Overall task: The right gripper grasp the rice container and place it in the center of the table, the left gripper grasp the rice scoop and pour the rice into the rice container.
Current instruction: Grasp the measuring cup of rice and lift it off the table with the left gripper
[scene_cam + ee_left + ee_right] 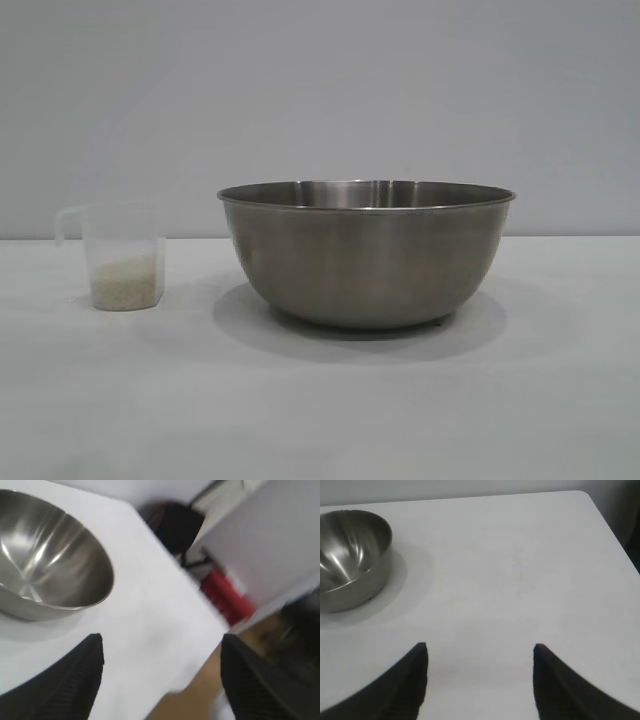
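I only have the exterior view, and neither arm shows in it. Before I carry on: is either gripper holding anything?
Observer: No. The right gripper is open and empty above bare table.
Operator: And the left one?
Observer: The left gripper is open too, with nothing between its fingers, at the table's edge.
Operator: Is there rice in the container? I can't see over its rim.
Observer: None. Both wrist views look into the rice container and show only bare steel.
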Controlling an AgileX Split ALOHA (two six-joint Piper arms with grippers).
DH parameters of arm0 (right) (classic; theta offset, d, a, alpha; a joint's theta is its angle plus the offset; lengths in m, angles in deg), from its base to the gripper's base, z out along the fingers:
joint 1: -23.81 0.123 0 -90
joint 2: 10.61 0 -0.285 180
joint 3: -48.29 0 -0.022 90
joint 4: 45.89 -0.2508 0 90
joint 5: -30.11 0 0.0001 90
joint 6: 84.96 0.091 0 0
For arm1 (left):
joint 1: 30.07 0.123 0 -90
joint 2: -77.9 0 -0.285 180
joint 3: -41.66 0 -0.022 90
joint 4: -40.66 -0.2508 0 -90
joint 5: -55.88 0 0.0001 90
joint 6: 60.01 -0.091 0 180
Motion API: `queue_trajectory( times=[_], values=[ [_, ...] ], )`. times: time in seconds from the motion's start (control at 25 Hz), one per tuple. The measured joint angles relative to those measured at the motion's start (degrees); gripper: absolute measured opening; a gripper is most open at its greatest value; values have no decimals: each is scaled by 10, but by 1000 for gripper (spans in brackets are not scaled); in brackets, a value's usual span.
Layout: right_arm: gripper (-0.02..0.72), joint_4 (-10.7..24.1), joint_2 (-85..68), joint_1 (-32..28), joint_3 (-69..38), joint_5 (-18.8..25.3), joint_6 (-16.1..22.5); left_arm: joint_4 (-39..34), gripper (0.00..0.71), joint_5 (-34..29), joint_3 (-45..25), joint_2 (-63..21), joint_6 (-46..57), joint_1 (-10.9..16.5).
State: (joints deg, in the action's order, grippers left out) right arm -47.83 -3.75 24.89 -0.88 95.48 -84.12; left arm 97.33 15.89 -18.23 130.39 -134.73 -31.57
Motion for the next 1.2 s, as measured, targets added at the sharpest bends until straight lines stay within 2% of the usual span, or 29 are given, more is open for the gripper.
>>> queue_trajectory(
  times=[0.16, 0.32, 0.44, 0.6, 0.68, 0.8, 0.84, 0.88, 1.04, 1.16, 1.2],
  values=[
    [387, 0, 0, 0, 0, 0, 0, -28, 436, 129, 0, 0, 7, 0],
    [387, 0, 0, 0, 0, 0, 0, -39, 436, 284, 0, 0, 7, 0],
    [387, 0, 0, 0, 0, 0, 0, -12, 436, 403, 0, 7, 9, 0],
    [387, 0, 0, 0, 0, 0, 0, 68, 436, 538, 0, 30, 9, 0],
    [387, 0, 0, 0, 0, 0, 0, 74, 436, 610, 0, 46, 5, 0],
    [387, 0, 0, 0, 0, 0, 0, 46, 436, 695, 0, 68, -71, 0],
    [387, 0, 0, 0, 0, 0, 0, 30, 436, 714, 0, 75, -112, 0],
    [387, 0, 0, 0, 0, 0, 0, 13, 374, 725, 0, 79, -153, 0],
    [387, 0, 0, 0, 0, 0, 0, -97, 263, 739, 6, 84, -263, 0],
    [387, 0, 0, 0, 0, 0, 0, -130, 279, 739, 34, 84, -347, -15],
    [387, 0, 0, 0, 0, 0, 0, -143, 253, 739, 47, 84, -367, -20]
  ],
)
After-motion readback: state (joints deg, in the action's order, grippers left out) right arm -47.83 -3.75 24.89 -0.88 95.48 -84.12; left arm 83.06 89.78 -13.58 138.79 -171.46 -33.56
